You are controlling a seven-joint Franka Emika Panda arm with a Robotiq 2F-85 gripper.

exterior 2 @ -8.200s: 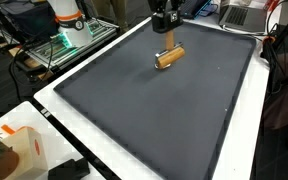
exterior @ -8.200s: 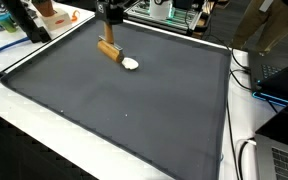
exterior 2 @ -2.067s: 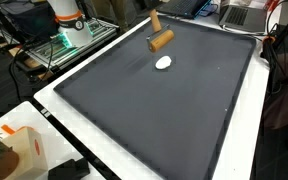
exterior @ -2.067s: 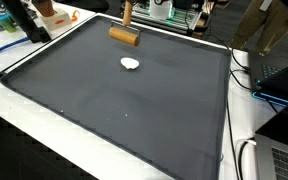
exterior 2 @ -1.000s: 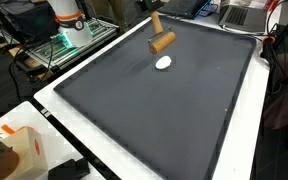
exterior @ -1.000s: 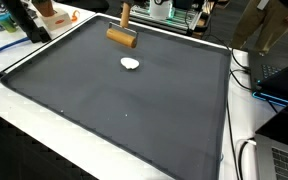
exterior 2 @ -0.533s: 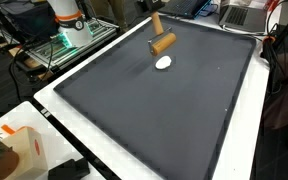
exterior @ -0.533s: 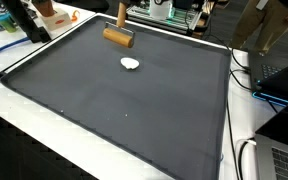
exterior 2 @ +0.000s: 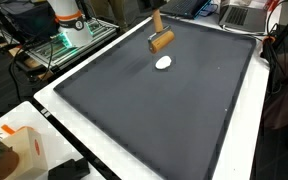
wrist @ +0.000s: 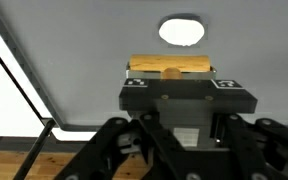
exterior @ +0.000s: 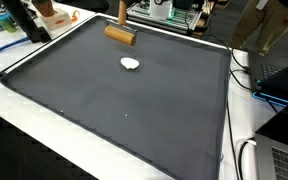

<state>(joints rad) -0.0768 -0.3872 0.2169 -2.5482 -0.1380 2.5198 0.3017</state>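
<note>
One small white lump (exterior: 130, 64) lies on the dark mat (exterior: 134, 120), toward its far edge. Beyond it, the wooden roller (exterior: 120, 35) hangs raised clear of the mat, its handle clamped between the gripper's (wrist: 172, 85) narrowed fingers.

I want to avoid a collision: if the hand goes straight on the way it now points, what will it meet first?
Probably the white lump: the hand points down, shut on the wooden roller, whose head would land first. The white lump lies on that line, though depth is unclear.
</note>
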